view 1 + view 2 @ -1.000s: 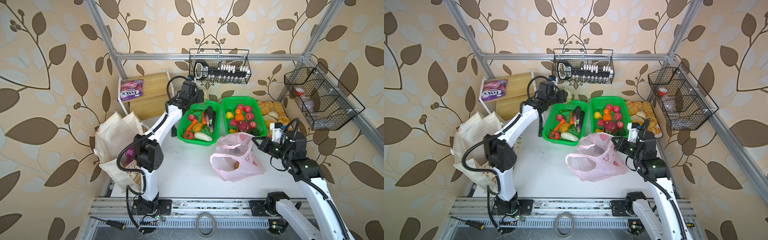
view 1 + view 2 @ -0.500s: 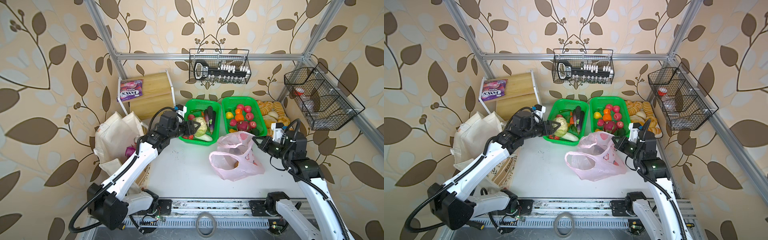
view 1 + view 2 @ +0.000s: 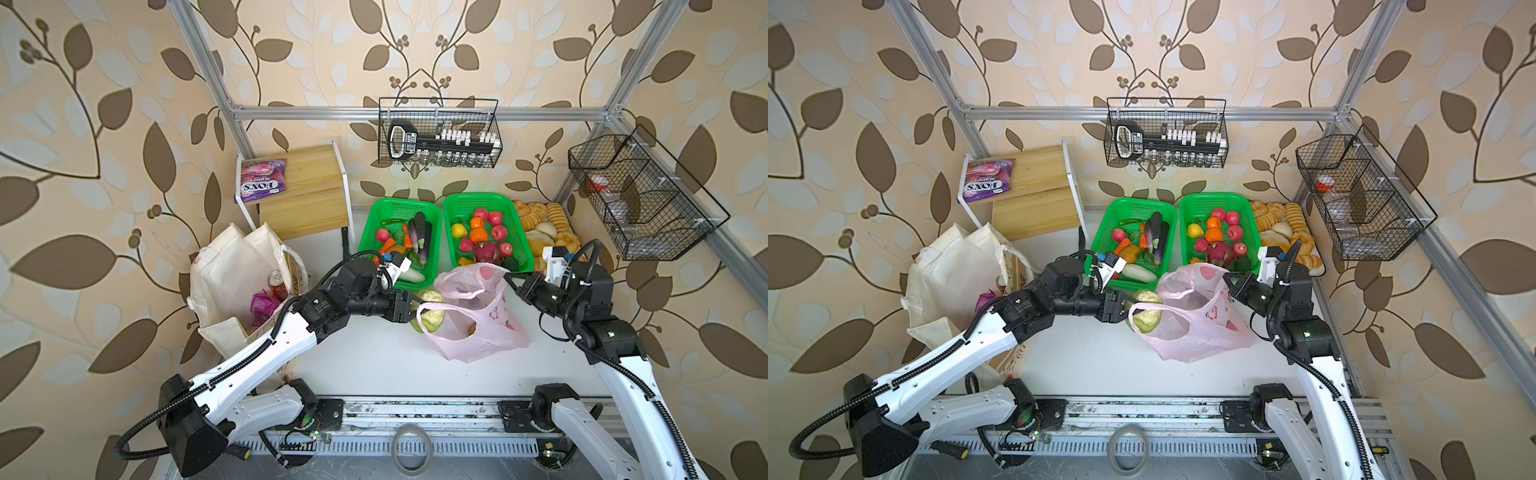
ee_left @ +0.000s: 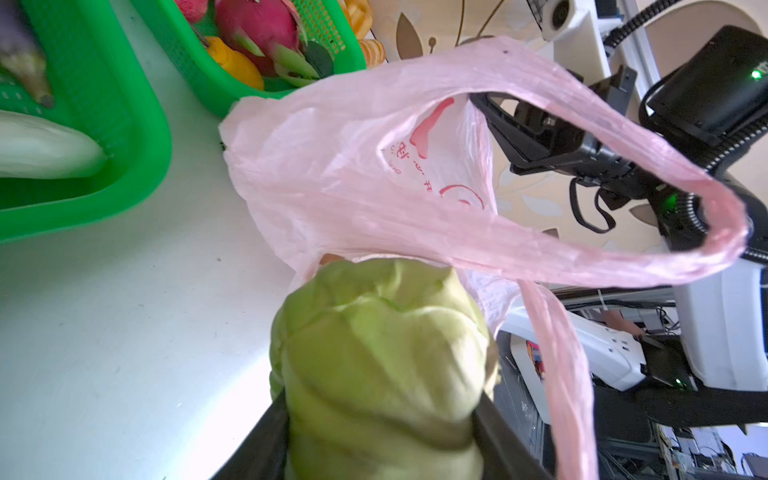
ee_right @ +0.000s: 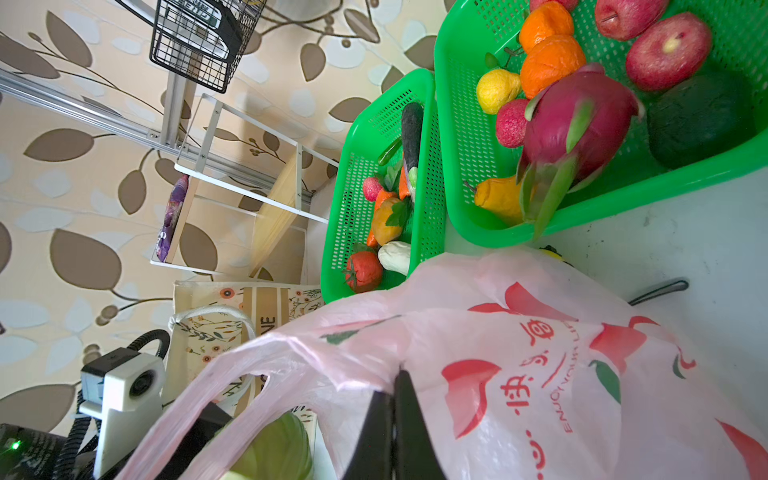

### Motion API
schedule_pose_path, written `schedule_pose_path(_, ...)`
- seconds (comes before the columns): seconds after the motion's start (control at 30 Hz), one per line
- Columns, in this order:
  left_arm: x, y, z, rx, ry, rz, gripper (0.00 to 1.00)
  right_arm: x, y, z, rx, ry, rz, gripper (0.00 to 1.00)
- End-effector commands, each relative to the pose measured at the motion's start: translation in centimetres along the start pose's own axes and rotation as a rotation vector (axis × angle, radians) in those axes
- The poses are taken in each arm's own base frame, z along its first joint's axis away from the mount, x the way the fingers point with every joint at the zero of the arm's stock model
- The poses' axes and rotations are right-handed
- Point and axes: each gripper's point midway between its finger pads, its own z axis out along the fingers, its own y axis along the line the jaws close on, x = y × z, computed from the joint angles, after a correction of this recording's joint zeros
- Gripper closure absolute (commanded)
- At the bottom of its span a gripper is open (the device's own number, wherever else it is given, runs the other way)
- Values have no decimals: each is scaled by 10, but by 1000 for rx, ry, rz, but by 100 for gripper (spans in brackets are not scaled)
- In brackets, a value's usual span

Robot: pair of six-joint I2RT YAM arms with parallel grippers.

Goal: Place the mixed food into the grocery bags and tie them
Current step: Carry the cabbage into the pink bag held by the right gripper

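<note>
My left gripper (image 3: pixel 419 309) (image 3: pixel 1128 309) (image 4: pixel 382 440) is shut on the green cabbage (image 3: pixel 431 311) (image 3: pixel 1147 311) (image 4: pixel 382 353) and holds it at the mouth of the pink grocery bag (image 3: pixel 478 328) (image 3: pixel 1196 332) (image 4: pixel 353 166) (image 5: pixel 540 374), inside one handle loop. On the bag's far side, my right gripper (image 3: pixel 509 279) (image 3: pixel 1227 280) (image 5: pixel 395 399) is shut on the rim and holds it up. The cream canvas tote (image 3: pixel 232 266) (image 3: pixel 946 266) stands at the left with a red soda can (image 3: pixel 277 282) and a purple packet (image 3: pixel 264 305) inside. A red tomato (image 5: pixel 363 271) lies in the vegetable basket.
Two green mesh baskets (image 3: pixel 399 205) (image 3: pixel 484 199) of vegetables and fruit stand behind the pink bag, with bread loaves (image 3: pixel 544 224) to their right. A wooden shelf (image 3: pixel 307 195) at the back left carries a purple FOX'S packet (image 3: pixel 262 180). Wire baskets (image 3: pixel 640 195) hang on the walls.
My left arm has swung from the back of the vegetable basket down to the pink bag's mouth, carrying the cabbage. The right gripper has kept its hold on the bag.
</note>
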Motion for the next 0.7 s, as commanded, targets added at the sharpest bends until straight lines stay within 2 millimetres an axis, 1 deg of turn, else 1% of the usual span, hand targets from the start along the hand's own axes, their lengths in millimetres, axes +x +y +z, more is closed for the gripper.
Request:
schedule_pose_path(0.0,3,-28,2,94,42,69,44,-1,3,1,-22,-6,11,100)
schedule_pose_path(0.03,6,-34,5,108,63,79,43,-2,3,1,-23,-5,12,100)
schedule_pose_path(0.1,11,-39,10,108,92,89,43,-2,3,2,-22,-4,16,100)
schedule_pose_path(0.13,11,-40,13,102,95,91,42,-2,3,2,-24,-4,17,100)
schedule_pose_path(0.2,4,-36,18,71,62,95,41,-2,4,3,-30,-1,21,100)
schedule_pose_path(0.3,-17,-35,25,45,-16,122,43,-1,5,3,-40,4,27,100)
schedule_pose_path(0.43,-57,-43,29,30,-155,163,41,2,8,2,-58,11,41,100)
schedule_pose_path(0.5,-73,-42,32,19,-224,164,41,3,11,1,-72,21,62,100)
schedule_pose_path(0.57,-86,-40,36,7,-278,158,39,6,15,0,-92,42,105,100)
schedule_pose_path(0.67,-94,-32,45,-9,-305,146,38,10,19,-1,-115,69,153,100)
